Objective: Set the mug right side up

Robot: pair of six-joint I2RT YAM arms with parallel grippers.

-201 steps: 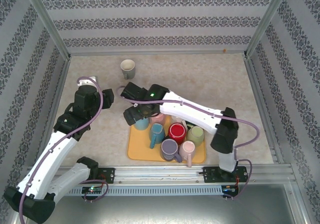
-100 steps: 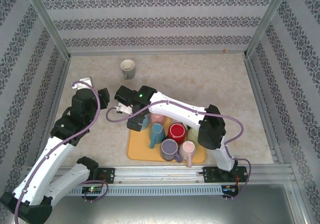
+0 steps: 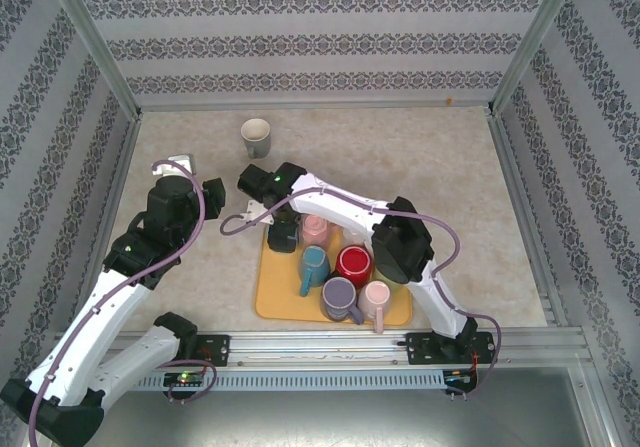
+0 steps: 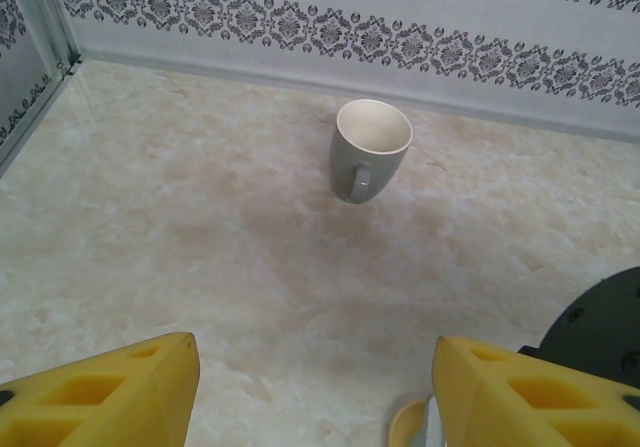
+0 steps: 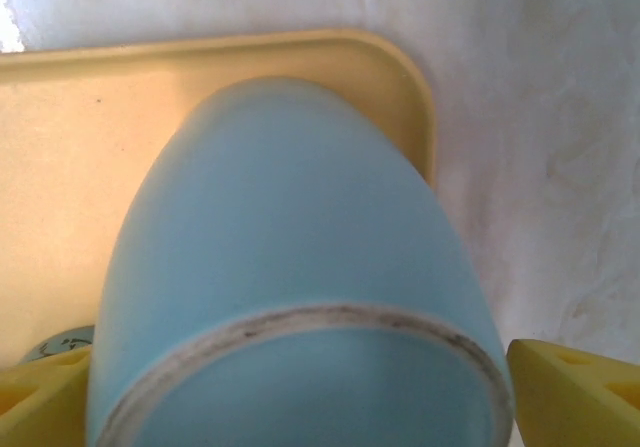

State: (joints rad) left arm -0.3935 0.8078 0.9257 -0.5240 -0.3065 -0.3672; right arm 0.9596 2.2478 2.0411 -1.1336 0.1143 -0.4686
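Light blue mug (image 5: 290,247), base up on yellow tray (image 5: 60,127), straddled by right gripper (image 5: 310,382), grip undeterminable; left gripper (image 4: 315,367) wide, empty.

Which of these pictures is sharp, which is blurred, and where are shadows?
Right wrist view: the light blue mug is so near the lens that it looks soft and blurred. Left wrist view: the grey mug is sharp, with a faint shadow beside it. Top external view: even light, no glare.
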